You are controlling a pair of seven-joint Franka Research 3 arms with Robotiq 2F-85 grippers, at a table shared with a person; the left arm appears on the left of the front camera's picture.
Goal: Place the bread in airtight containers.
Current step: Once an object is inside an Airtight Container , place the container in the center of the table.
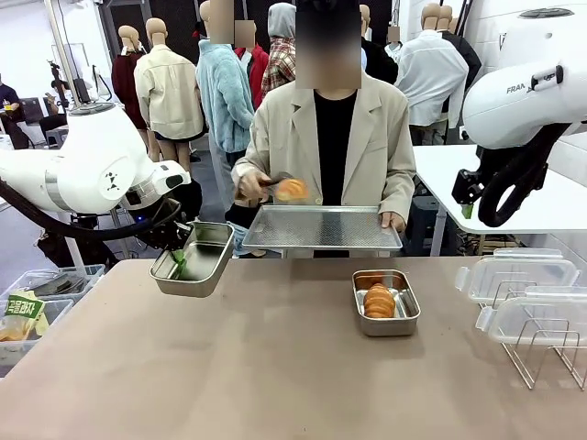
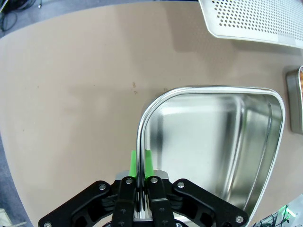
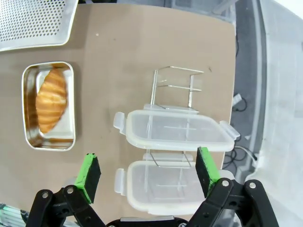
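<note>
The left pincer (image 2: 141,158) clenches the rim of the empty tin (image 1: 207,247), tilted at centre left, and the roll (image 1: 292,190) the person holds lies just up-right of it, far nearer than the released right pincer (image 3: 147,169).

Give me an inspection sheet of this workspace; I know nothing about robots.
Surface: brown table, no spills seen.
Job's things: one roll in a tin on the table; second roll in the person's tongs above the perforated tray; two clear lids on wire racks.
Clutter: bins with packets beside the table's left end.
Grippers: left gripper shut on the empty tin's rim; right gripper open above the lids.
Cables: black cable along the left arm.
Surroundings: white table behind the person.
</note>
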